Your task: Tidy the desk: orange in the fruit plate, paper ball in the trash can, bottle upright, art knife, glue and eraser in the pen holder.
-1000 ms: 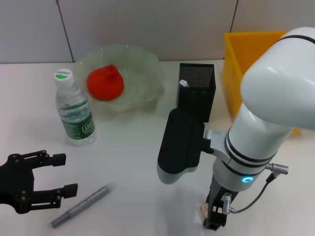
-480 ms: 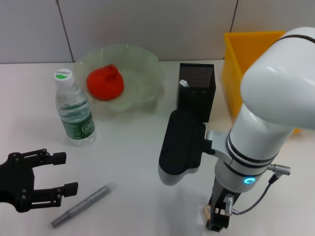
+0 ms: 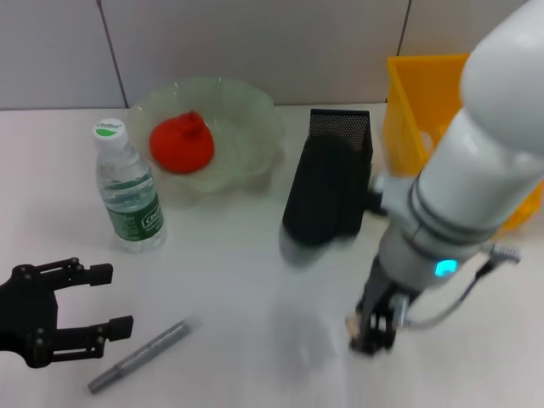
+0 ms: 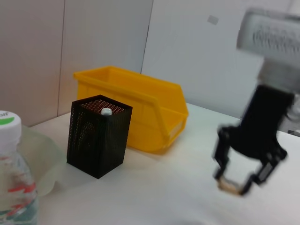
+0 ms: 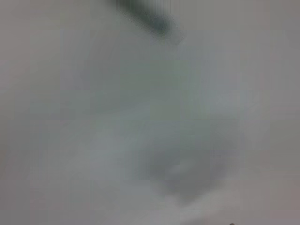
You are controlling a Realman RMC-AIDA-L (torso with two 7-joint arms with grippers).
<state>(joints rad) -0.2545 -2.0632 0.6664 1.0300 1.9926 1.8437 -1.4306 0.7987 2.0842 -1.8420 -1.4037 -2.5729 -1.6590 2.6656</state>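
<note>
My right gripper [image 3: 372,330] hangs just above the table at the front right, shut on a small tan eraser [image 3: 350,324]. The left wrist view shows the eraser [image 4: 229,186] pinched at that gripper's [image 4: 238,183] fingertips. The black mesh pen holder [image 3: 342,136] stands behind, partly covered by my right wrist, with a white glue cap [image 4: 106,111] poking out of it. A grey art knife [image 3: 140,355] lies at the front left beside my open left gripper [image 3: 81,302]. The orange [image 3: 181,142] rests in the green fruit plate [image 3: 246,110]. The bottle [image 3: 127,187] stands upright. No paper ball shows.
A yellow bin [image 3: 416,102] stands at the back right, close to the pen holder and behind my right arm. The right wrist view shows only blurred table surface.
My right arm has risen and swung toward the back right, carrying the eraser up off the front edge. Its black wrist now covers the pen holder's front. The left gripper has stayed put.
</note>
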